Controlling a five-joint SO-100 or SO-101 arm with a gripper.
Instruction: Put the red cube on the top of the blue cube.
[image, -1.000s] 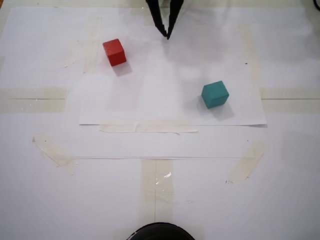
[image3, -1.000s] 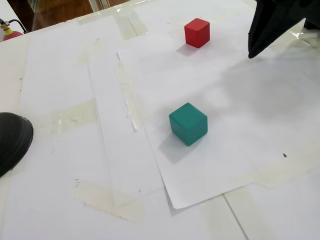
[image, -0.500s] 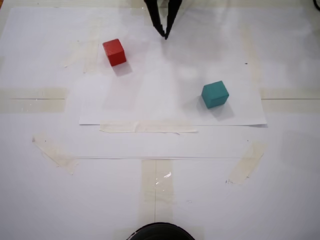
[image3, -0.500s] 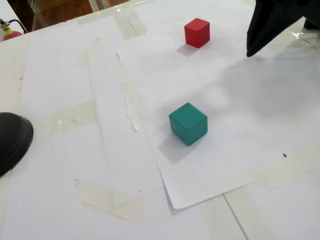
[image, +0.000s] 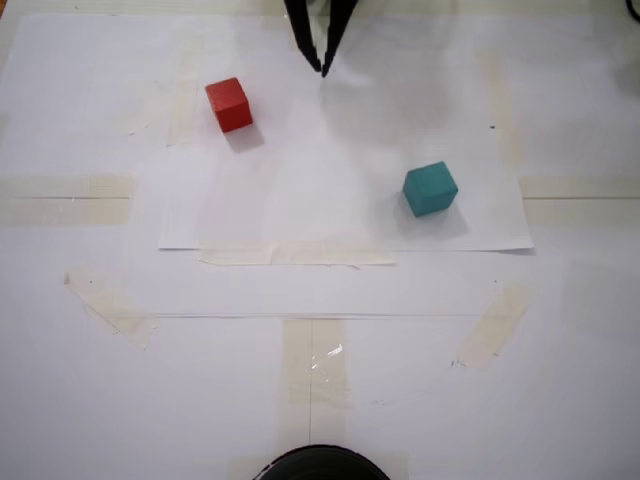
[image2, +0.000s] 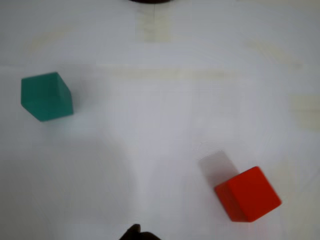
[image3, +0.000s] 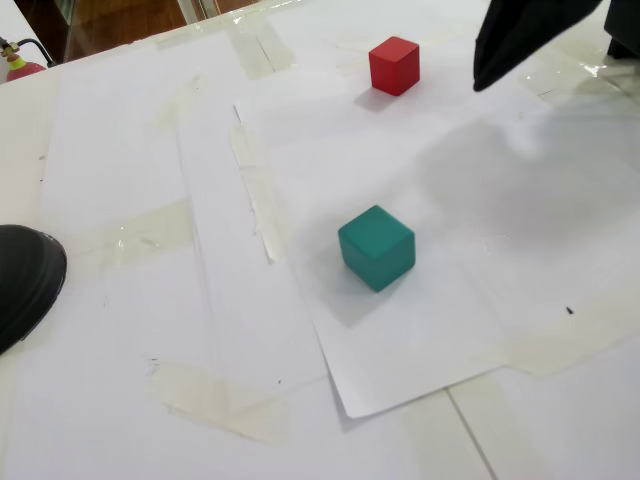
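Gripper (image: 322, 70) in a fixed view hangs empty with its tips nearly together, the red cube (image: 229, 104) lying off to its left and the blue cube (image: 430, 188) well apart to the lower right. Wrist view: red cube (image2: 247, 194) lower right, blue cube (image2: 46, 96) far left. Another fixed view shows the gripper (image3: 478, 86) right of the red cube (image3: 394, 65), which I judge the nearer.

Bright, even light; soft faint shadows; wrist view slightly blurred.

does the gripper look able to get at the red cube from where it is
Probably yes. The gripper hangs empty beside the red cube, with only bare paper between; the blue cube sits well off to the other side.
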